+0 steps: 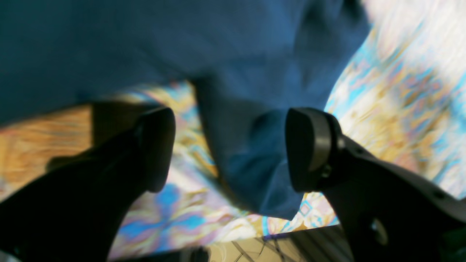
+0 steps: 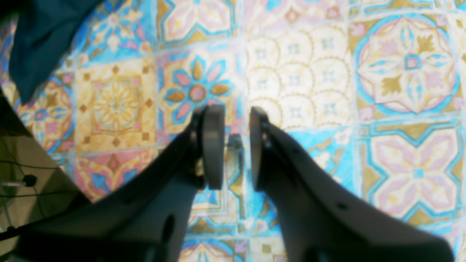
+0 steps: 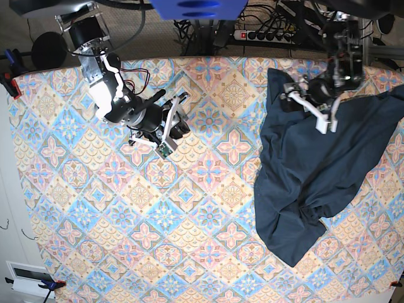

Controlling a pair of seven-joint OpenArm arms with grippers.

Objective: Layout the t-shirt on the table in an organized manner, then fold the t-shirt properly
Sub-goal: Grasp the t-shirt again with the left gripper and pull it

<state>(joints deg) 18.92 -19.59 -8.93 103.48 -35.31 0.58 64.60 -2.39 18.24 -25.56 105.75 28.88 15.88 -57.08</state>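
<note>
Base view hung high overhead, facing straight down on the whole surface [image 3: 189, 208], both arms in frame. Left wrist view sat close behind the left claw [image 1: 229, 149], looking past it at the t-shirt [image 1: 255, 72] (blurred). Right wrist view looked down past the right claw [image 2: 233, 145] at bare tiles. All shared the cloth pattern.

t-shirt [image 3: 322, 170]: navy, rumpled, unfolded | on table [image 3: 202, 252], right side of base view
</note>
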